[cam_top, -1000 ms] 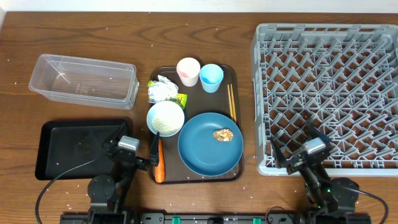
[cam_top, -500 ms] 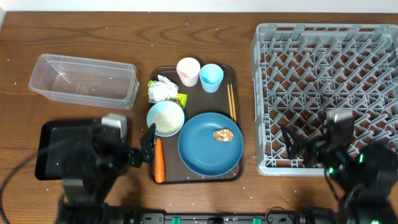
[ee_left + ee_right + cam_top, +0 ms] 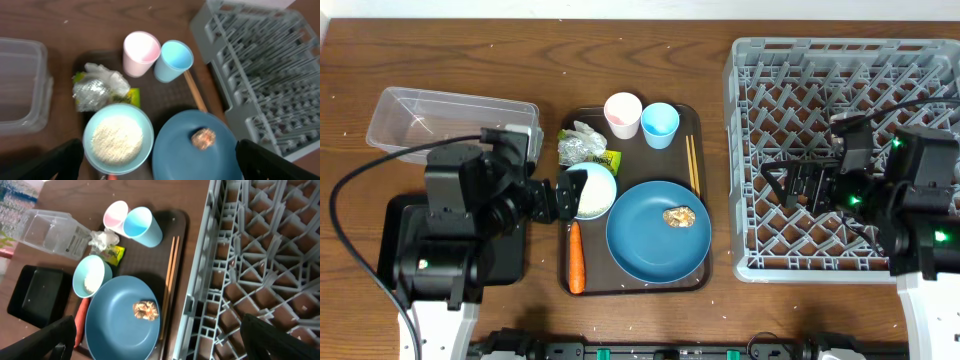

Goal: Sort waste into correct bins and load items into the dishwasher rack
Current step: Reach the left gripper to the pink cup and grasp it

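Left gripper (image 3: 563, 200), jaws spread wide, is seen beside the white bowl (image 3: 593, 190) on the brown tray (image 3: 697, 125), where blue plate (image 3: 640, 245), cups (image 3: 623, 112), chopsticks (image 3: 692, 165) and carrot (image 3: 576, 258) are also laid. Right gripper (image 3: 782, 185), equally spread, is held above the grey rack (image 3: 840, 90)

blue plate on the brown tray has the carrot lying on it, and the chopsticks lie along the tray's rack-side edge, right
Not quite. On the blue plate lies a small golden-brown food morsel. The carrot lies on the brown tray beside the plate, on the side away from the dishwasher rack. The chopsticks do lie along the tray's rack-side edge. The overhead view shows this.
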Controlling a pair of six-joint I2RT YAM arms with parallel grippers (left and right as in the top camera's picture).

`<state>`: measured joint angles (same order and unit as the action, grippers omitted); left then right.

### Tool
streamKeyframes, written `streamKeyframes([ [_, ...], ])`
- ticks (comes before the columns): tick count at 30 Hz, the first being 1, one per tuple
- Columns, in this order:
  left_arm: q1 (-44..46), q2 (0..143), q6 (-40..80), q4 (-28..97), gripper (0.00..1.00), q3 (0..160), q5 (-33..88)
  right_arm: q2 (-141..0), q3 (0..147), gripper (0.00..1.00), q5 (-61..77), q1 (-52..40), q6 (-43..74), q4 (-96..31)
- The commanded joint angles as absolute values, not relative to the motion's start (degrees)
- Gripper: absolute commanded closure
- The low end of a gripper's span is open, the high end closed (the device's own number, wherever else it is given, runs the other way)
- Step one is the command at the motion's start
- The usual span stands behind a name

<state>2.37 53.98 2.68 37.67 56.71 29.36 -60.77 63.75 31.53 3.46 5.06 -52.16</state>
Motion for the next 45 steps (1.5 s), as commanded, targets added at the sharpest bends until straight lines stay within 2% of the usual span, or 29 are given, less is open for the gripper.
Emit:
streamKeyframes([
  [1, 2.46, 56.69, 5.96, 35.62, 0.02, 58.76, 32.27, -61.1, 64.82, 0.01, 30.83, 2.61, 6.2, -53.41],
  [6, 4.64, 69.63, 6.0, 36.47, 0.02, 66.54, 24.45, -61.14, 64.82, 0.01, 22.22, 2.55, 11.2, -57.65],
  [12, 9.17, 86.91, 4.14, 37.17, 0.02, 77.41, 17.43, -61.78, 64.82, 0.01, 20.27, 2.55, 11.16, -61.01],
  [16, 10.07, 94.35, 4.38, 32.38, 0.02, 79.15, 15.81, -62.17, 64.79, 0.01, 19.86, 2.55, 11.16, -62.41],
  [19, 10.11, 98.3, 4.62, 27.7, 0.15, 79.15, 15.84, -62.54, 64.77, 0.01, 19.68, 2.55, 11.18, -62.46],
  [21, 10.11, 100.57, 4.62, 25.45, 0.19, 79.15, 15.77, -62.89, 64.77, 0.01, 19.7, 2.55, 11.38, -62.41],
  [32, 10.76, 109.06, 5.04, 18.55, 0.25, 79.11, 16.19, -65.04, 64.75, 0.01, 19.7, 2.55, 13.28, -62.46],
  [35, 11.2, 111.33, 5.02, 17.61, 0.33, 79.11, 16.19, -65.82, 64.75, 0.01, 19.73, 2.55, 13.3, -62.46],
  [39, 11.42, 113.71, 5.06, 17.02, 0.53, 79.09, 16.21, -66.57, 64.75, 0.01, 19.7, 2.55, 13.3, -62.89],
  [43, 11.51, 114.65, 5.04, 16.95, 0.64, 79.09, 16.19, -66.72, 64.73, 0.01, 19.7, 2.55, 13.28, -63.02],
  [45, 11.49, 114.67, 5.04, 16.82, 0.77, 79.09, 16.16, -66.72, 64.73, 0.01, 19.7, 2.55, 13.28, -63.02],
])
